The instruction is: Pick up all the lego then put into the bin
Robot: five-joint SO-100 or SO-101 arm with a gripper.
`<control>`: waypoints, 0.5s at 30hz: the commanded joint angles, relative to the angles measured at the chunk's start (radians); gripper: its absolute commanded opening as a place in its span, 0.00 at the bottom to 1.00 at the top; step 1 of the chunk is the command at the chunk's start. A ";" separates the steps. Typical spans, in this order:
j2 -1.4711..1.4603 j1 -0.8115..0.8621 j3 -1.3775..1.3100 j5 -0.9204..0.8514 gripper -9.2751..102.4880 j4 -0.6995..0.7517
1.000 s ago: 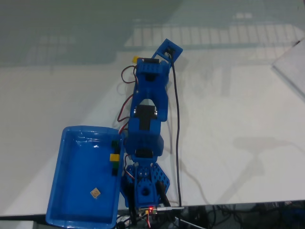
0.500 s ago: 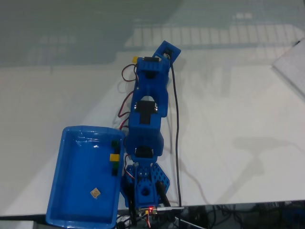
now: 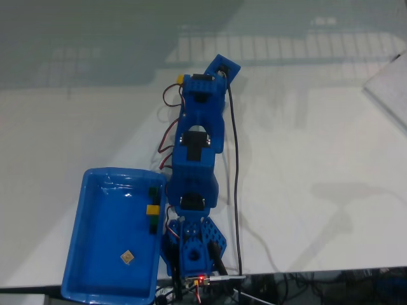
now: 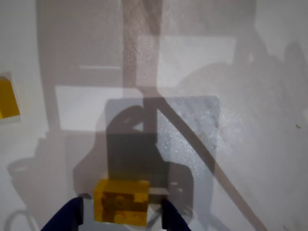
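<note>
One yellow lego brick (image 4: 121,202) sits between the two blue fingertips of the gripper (image 4: 122,214) in the wrist view, above the white table (image 4: 231,72). Another lego (image 3: 127,257) lies inside the blue bin (image 3: 82,254) beside the arm's base in the fixed view.

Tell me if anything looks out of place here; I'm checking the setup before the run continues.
Nothing looks spilled or damaged. One small lego lies tilted on the floor of the bin, and in the wrist view a yellow lego sits between the gripper fingers, another at the left edge.
</note>
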 commanded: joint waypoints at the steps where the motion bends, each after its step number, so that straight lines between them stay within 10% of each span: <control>1: 0.002 0.003 -0.055 -0.017 0.24 0.006; 15: 0.002 0.003 -0.052 -0.034 0.08 0.009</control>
